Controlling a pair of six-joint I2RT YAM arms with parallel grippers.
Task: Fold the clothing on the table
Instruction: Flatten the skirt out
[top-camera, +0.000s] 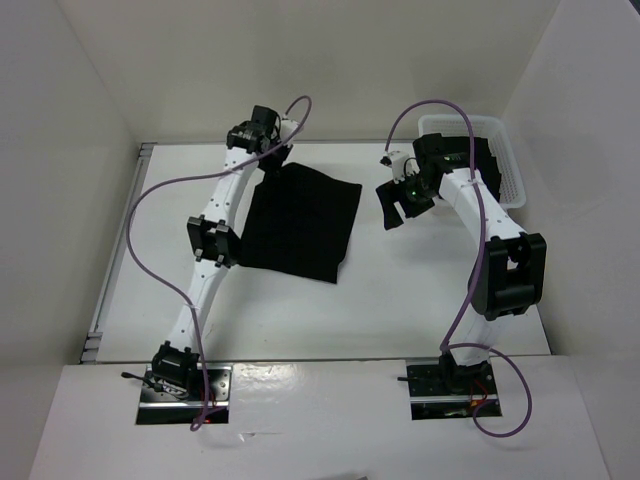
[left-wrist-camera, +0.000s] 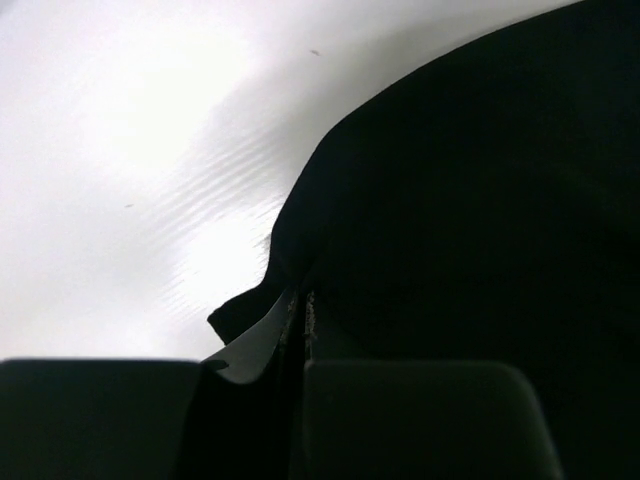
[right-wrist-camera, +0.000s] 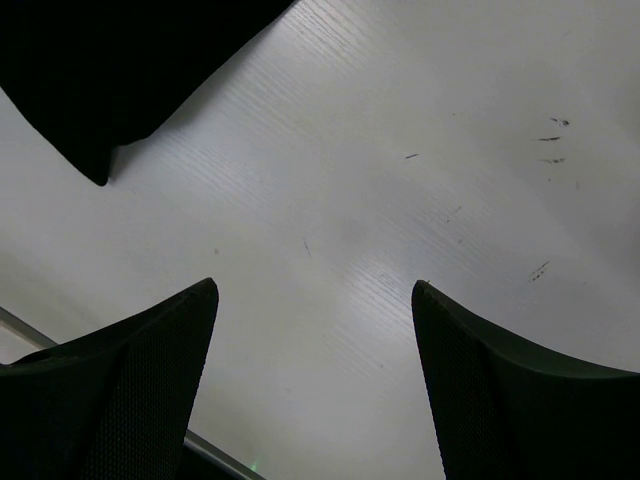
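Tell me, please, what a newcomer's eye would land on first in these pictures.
The black clothing lies spread out, stark against the white table. The left claw is shut on its far left corner, while the right claw hangs open over the table to its right.

Top cam: fixed, high behind the arm bases (top-camera: 175, 368), looks down over the whole table (top-camera: 400, 290). Left wrist cam: very close, low over the tabletop, lens nearly against the clothing (left-wrist-camera: 480, 200). Right wrist cam: higher, angled down at bare table; clothing corner shows in all three.
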